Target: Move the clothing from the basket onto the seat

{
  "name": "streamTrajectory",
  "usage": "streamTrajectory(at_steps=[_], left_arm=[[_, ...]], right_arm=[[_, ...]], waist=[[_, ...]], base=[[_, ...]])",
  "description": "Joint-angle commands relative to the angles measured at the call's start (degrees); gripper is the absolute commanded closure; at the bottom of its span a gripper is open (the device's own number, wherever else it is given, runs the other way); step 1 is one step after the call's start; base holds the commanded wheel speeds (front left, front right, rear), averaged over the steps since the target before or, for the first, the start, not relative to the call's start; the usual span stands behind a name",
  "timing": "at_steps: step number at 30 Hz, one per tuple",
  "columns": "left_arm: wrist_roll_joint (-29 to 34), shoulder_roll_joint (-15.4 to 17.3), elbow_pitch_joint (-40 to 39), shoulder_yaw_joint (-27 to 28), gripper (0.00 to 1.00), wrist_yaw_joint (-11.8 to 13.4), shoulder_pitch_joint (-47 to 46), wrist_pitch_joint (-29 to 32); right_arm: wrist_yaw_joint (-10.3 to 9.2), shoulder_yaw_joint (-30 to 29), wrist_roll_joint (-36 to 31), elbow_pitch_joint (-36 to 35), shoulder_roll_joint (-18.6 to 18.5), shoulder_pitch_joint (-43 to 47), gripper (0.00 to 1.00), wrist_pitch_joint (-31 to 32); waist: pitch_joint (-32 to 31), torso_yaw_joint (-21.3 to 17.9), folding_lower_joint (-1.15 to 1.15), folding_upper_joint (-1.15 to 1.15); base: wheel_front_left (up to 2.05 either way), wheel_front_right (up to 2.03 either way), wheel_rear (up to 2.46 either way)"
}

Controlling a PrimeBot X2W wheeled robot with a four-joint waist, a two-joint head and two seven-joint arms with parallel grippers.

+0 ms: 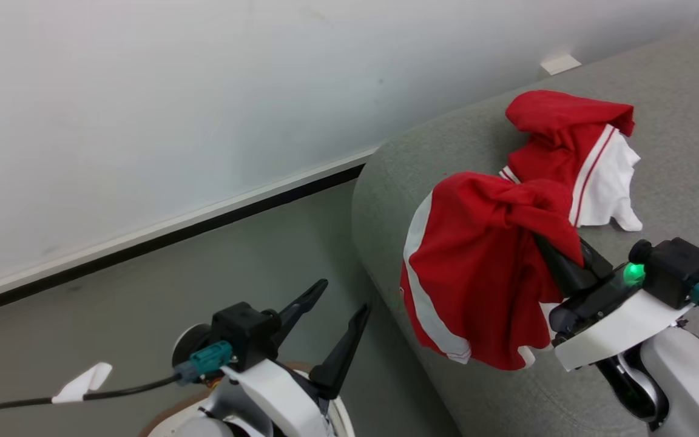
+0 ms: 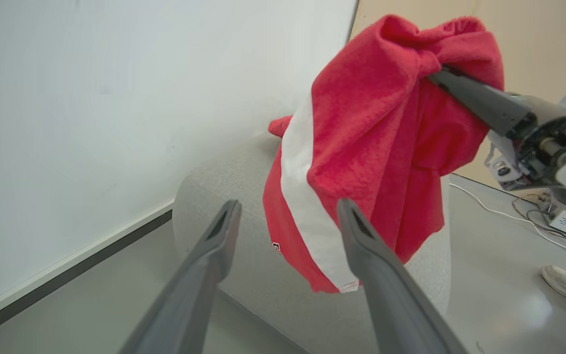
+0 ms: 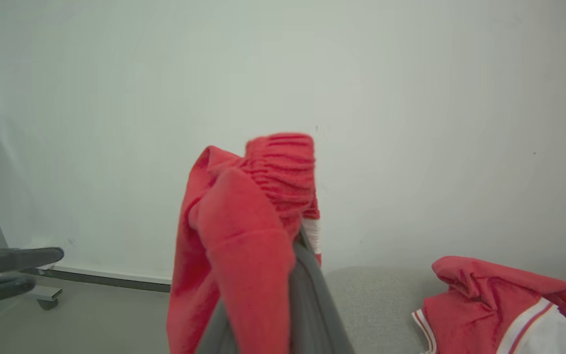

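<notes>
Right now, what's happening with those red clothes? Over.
Left tool open, empty. Right tool shut on red garment, dangling over seat edge. Second garment lying on seat. Nothing seen blocking.

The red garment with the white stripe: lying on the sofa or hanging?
Hanging. The right gripper holds the garment bunched, fingers shut, by the sofa edge; whether they touch, cannot tell.

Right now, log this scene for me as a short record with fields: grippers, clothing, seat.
left gripper: open, empty, above the floor beside the seat
right gripper: shut on the striped garment
striped garment: red with a white stripe, hanging bunched at the seat's rounded end; contact with the seat unclear
second garment: red and white, lying crumpled on the seat
task state: one piece on the seat, one held and not yet released
</notes>
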Motion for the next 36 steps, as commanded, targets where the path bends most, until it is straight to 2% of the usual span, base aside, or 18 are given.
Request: streamTrajectory(at_steps=[1,10,15,20,25,30,36], left_arm=[[0.67,-0.15,0.42,-0.2,0.0,-0.06,-0.24,-0.41],[1.18,-0.65,1.2,-1.28,0.0,-0.35,-1.19,-0.76],[2.09,-1.1,1.43,-2.31,0.0,-0.92,-2.86,-0.78],[3.92,-0.83,1.68,-2.8,0.0,-1.54,-6.52,-0.35],[6.01,0.14,1.09,-2.82,0.0,-2.69,-11.93,0.44],[7.85,0.8,-0.02,-2.81,0.0,-4.01,-17.17,1.31],[8.81,0.91,-1.53,-2.82,0.0,-4.93,-22.13,2.42]], right_arm=[[-0.14,-0.94,-0.2,-0.68,-1.11,0.91,1.0,0.01],[-0.13,-2.91,-0.63,-1.95,-3.91,2.14,1.0,0.22],[-0.13,-6.48,-1.53,-1.41,-3.91,1.24,1.0,0.81],[-0.13,-11.61,-3.72,0.3,-3.22,-3.27,1.0,2.34],[-0.13,-20.88,-6.5,4.7,-1.7,-13.03,1.0,3.86],[-0.13,-33.57,-12.39,11.86,-1.46,-25.98,1.0,5.18],[-0.14,-52.78,-22.61,19.23,-6.0,-39.65,1.0,5.97]], waist=[[0.46,-2.76,0.0,0.0],[2.06,-6.89,0.0,0.0],[5.0,-6.84,0.0,0.0],[10.26,-5.09,0.0,0.0],[17.57,-2.84,0.0,0.0],[25.13,0.1,0.0,0.0],[34.02,4.38,0.0,0.0]], base=[[0.0,0.0,0.0],[0.0,0.0,0.0],[0.0,0.0,0.0],[0.0,0.0,0.0],[0.0,0.0,0.0],[0.0,0.0,0.0],[0.0,0.0,0.0]])
